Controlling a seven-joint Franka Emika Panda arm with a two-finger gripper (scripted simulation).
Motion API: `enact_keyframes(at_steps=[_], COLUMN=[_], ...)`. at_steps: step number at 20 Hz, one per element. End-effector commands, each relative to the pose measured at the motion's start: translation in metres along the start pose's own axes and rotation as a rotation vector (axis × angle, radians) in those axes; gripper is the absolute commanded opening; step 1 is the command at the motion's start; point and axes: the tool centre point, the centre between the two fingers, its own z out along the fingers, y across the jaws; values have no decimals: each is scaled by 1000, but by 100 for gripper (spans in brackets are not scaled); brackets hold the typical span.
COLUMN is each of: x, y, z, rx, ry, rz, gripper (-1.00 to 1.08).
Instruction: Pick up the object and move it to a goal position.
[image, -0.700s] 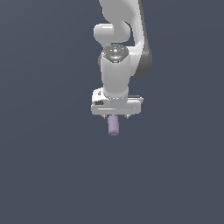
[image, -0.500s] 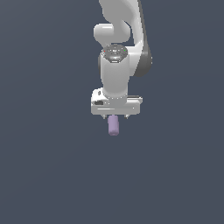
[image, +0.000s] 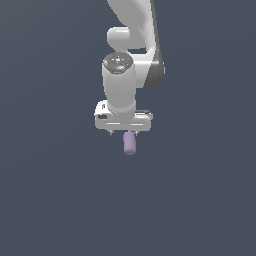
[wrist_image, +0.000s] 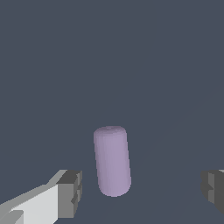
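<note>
The object, a small pale lilac cylinder with rounded ends, lies on the dark grey floor just below the white hand in the exterior view. My gripper hangs over it, pointing down, with its fingers mostly hidden behind the hand. In the wrist view the cylinder lies between the two grey fingertips, closer to this one and touching neither. My gripper is open wide and empty.
A flat, uniform dark grey surface fills both views. The white arm rises above the hand. No other object shows.
The hand has shifted slightly toward the exterior view's left and turned a little. The cylinder has not moved.
</note>
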Motion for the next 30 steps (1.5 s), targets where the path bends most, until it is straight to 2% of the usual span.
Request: enact_keyframes(at_steps=[1,9,21,30], x=[0,-7,-36,-43], y=[-1,-5,-17,-20], z=[1,21,81,93], rx=[0,-6,-19,-21], ry=[0,5,19,21], rz=[-3,-21,-85,-99], gripper=[100,100,100,100])
